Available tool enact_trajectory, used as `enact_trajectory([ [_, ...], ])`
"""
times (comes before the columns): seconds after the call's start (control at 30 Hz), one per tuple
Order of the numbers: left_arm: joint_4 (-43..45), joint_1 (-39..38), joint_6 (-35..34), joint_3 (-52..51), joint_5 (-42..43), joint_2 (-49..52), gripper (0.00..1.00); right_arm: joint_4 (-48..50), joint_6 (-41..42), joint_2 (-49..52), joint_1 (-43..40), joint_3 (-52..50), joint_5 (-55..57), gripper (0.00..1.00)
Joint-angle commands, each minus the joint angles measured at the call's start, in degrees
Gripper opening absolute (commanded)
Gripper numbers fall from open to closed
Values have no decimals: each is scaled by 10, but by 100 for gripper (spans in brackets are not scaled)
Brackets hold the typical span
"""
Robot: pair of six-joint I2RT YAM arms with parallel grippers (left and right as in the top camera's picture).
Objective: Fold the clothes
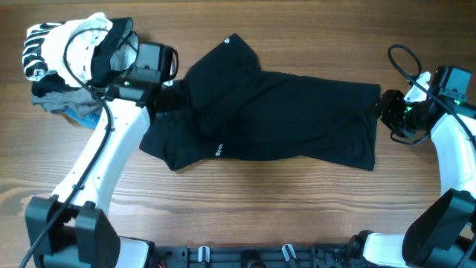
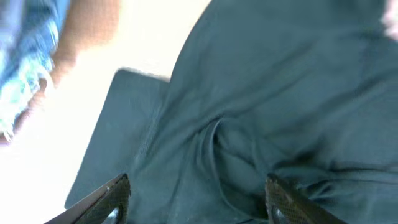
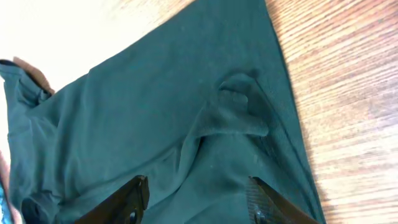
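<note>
Large plain black soft fabric garment (image 1: pixel 282 112) is lying spread on the wooden table (image 1: pixel 282 216). Its long axis is running left to right, dipping slightly toward the right. The wider bunched end is pointing left and the straight hem edge is facing right. A tiny white logo mark (image 1: pixel 219 152) is showing near the front edge.

Left gripper (image 1: pixel 169 98) is sitting at the garment's left end, jaws apart, with puckered cloth below the fingers (image 2: pixel 112 196). Right gripper (image 1: pixel 381 110) is sitting at the right hem, jaws apart over a raised fold.

A pile of white-striped, grey and blue denim clothing (image 1: pixel 52 71) is sitting at the far-left corner.
</note>
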Motion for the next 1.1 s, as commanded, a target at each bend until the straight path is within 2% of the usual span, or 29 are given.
enact_trajectory([
  [0.0,24,3,104,63,63,-23,71,-38,-43,-10,16,76,-11,52],
  [0.1,92,2,119,71,94,-4,69,-79,-70,-10,67,154,-6,53],
  [0.13,110,2,119,76,101,10,69,-86,-70,-10,89,172,4,56],
  [0.3,290,0,135,84,168,155,80,-92,-35,7,131,173,26,60],
  [0.33,334,-3,136,84,168,197,86,-94,-24,14,135,173,26,61],
  [0.4,400,-11,135,84,171,267,91,-100,-10,18,135,172,26,61],
  [0.47,452,-20,141,84,172,315,93,-110,-10,18,135,172,27,61],
  [0.57,519,-38,196,84,171,376,91,-122,-10,18,135,172,26,61],
  [0.63,546,-48,210,84,171,403,84,-132,-10,18,135,172,27,61],
  [0.73,540,-50,210,84,171,413,56,-133,-10,18,135,172,27,61],
  [0.77,528,-50,210,84,172,416,41,-134,-10,18,135,172,27,61],
  [0.8,502,-50,205,84,172,415,14,-139,-10,18,135,172,27,61],
  [0.83,486,-50,206,84,177,413,4,-139,-11,18,135,172,27,61],
  [0.87,459,-50,206,84,177,407,4,-139,-11,18,135,172,27,61],
  [0.9,375,-44,206,84,153,385,4,-139,-11,18,135,172,26,61],
  [0.97,261,-30,205,84,116,351,4,-143,-11,18,135,172,26,61],
  [1.07,167,-8,205,84,106,292,4,-143,-11,18,135,172,26,61],
])
